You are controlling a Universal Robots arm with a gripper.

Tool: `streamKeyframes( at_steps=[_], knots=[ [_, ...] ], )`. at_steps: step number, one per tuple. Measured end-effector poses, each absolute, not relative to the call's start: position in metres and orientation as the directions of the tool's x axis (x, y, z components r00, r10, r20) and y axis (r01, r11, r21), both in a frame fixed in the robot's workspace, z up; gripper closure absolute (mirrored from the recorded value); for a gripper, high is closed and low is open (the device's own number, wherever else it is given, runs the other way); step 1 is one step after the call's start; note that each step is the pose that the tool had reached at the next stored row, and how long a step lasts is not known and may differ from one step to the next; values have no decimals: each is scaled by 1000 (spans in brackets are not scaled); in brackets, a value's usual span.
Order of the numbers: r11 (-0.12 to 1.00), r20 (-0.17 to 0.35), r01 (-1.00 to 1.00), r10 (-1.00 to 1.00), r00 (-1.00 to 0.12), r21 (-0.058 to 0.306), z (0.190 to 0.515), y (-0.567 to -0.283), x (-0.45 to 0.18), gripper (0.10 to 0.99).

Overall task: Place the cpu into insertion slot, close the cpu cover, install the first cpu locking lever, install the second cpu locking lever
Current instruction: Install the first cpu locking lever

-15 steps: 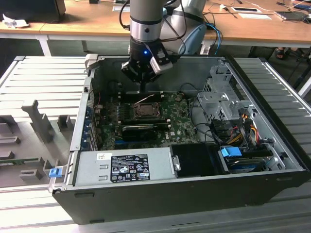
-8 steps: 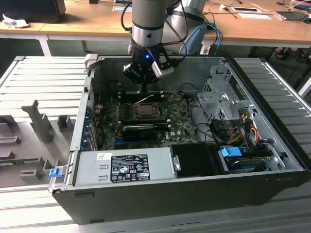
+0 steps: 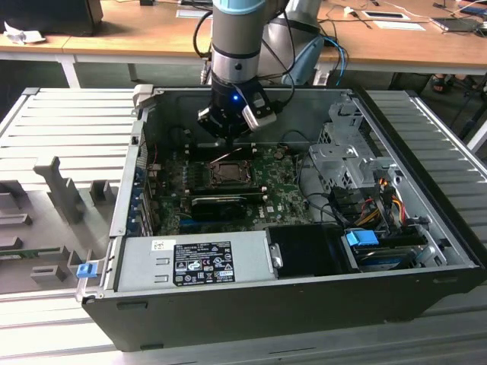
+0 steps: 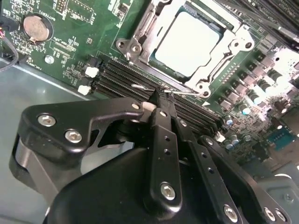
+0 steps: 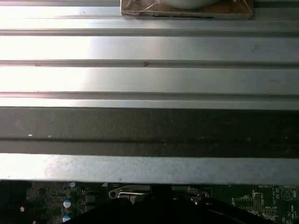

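One arm (image 3: 236,46) stands vertical inside the case (image 3: 304,304), its fingers (image 4: 163,126) pressed together at a wire lever (image 4: 138,86) beside the cpu (image 4: 187,44).

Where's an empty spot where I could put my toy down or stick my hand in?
Bare room: the ribbed metal table on the exterior view's right of the computer case, and on that view's left, behind the grey holders. Crowded: inside the case, with the green board, cables and the pincer.
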State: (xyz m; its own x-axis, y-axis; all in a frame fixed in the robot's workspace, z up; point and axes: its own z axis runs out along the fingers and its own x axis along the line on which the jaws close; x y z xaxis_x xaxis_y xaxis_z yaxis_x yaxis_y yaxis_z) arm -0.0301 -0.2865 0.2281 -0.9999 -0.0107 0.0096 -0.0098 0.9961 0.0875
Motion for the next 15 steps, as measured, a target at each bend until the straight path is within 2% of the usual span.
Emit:
streamKeyframes(
  at_steps=[15],
  knots=[
    [996,9,-17,-18,-1000,87,213,-284,-15,980]
  ],
)
